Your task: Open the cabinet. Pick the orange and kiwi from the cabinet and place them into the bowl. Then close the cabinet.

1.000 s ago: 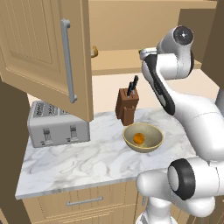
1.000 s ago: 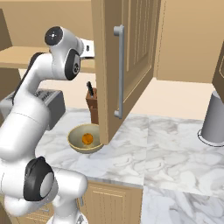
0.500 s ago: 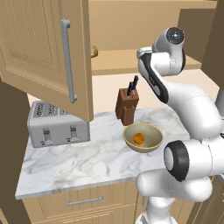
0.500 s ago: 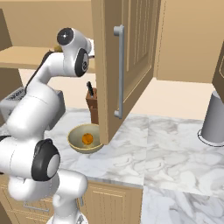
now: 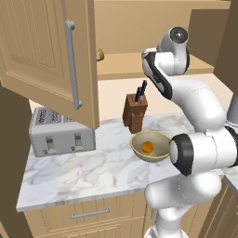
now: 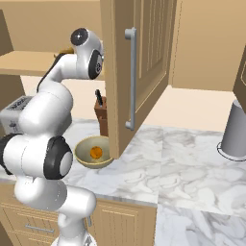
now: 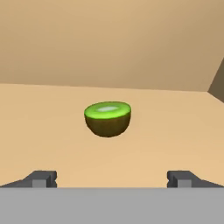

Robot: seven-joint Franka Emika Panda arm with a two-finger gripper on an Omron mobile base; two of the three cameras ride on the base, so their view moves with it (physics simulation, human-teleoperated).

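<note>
White-veined marble counter (image 5: 93,169), beige wall (image 6: 211,43), pale wood drawers (image 5: 88,216) below.

1. No text, label, brand, number or sign can be read anywhere in the three views.
2. The cabinet (image 5: 51,56) doors are plain panelled wood, without lettering.
3. The toaster (image 5: 60,131) at middle left of the left base view carries no readable marking.
</note>
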